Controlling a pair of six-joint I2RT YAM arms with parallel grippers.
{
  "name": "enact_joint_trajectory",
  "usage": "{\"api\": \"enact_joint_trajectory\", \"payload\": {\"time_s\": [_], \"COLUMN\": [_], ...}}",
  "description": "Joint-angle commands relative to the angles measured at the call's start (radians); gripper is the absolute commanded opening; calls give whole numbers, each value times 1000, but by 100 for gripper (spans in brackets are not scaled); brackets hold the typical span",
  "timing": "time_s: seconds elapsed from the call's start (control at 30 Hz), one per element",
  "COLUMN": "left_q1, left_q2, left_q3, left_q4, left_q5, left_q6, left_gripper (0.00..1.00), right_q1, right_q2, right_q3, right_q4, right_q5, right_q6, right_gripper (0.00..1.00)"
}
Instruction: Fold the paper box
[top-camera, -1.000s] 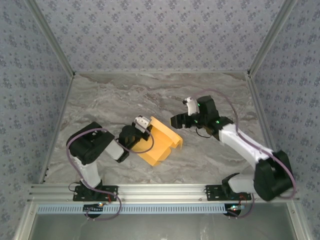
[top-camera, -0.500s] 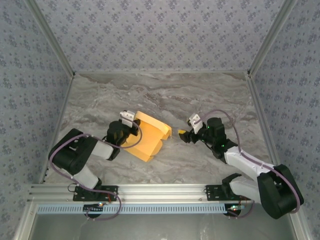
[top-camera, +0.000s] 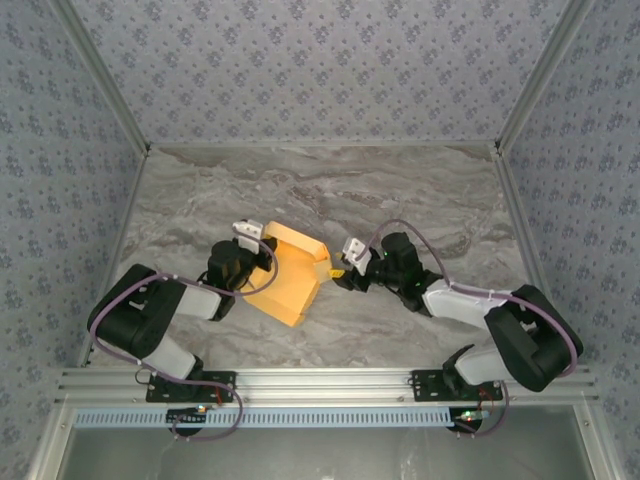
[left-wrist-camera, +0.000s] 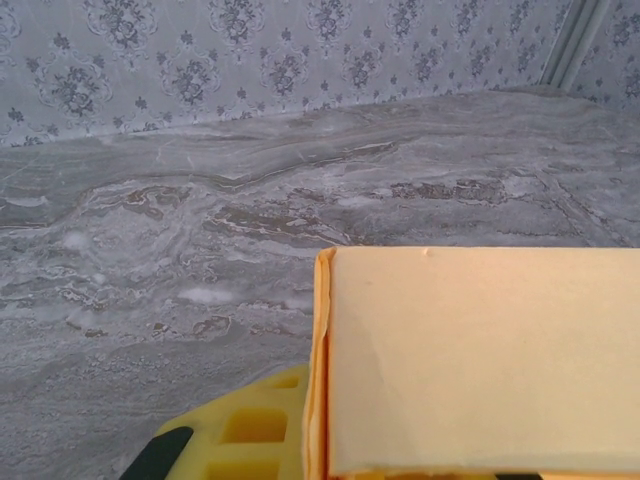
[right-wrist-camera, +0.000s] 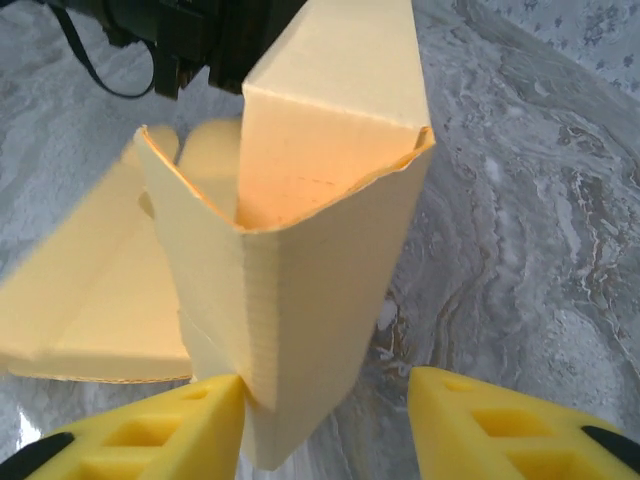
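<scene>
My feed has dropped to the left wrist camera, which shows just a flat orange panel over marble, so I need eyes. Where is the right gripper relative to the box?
Observer: From above, the right gripper sits at the right edge of the paper box.
Operator: Closed on it?
Observer: No; its wrist view shows the jaws open, a box corner between the fingers.
Operator: Is the box folded shut?
Observer: No; the end facing that camera is open.

No text, label, brand, number or sign can be read; the paper box (right-wrist-camera: 300, 250) is plain orange-yellow card.
</scene>
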Motion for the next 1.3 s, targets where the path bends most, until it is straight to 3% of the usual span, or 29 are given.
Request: {"api": "enact_joint_trajectory", "payload": {"time_s": [0.0,0.37,0.63,0.73,0.9,1.03,1.27], "left_q1": [-7,-51,-139,-185,-239,-260,-288], "left_q2": [-23,44,116,148,177,185,180], "left_q3": [-4,-21,-16,-20,-11,1,2], "left_q4": [13,59,100,125,128,115,77], "left_q5": [28,-148,-274,-354,-479,-500,-483], "left_q6": [-39,-43,-57,-67,-122,-195,-349], "left_gripper": [0,0,0,0,0,9,24], "right_q1": [32,129,132,148,211,237,242], "right_q2": [21,146,179,230,345,411,465], "right_q3": [49,19,49,81,92,110,157], "right_q4": [89,287,292,283,401,464,426], "right_q5": [69,318,446,507,733,865,969], "right_q6": [21,143,222,239,262,275,320], "right_gripper": [48,55,46,33,33,32,29]}}
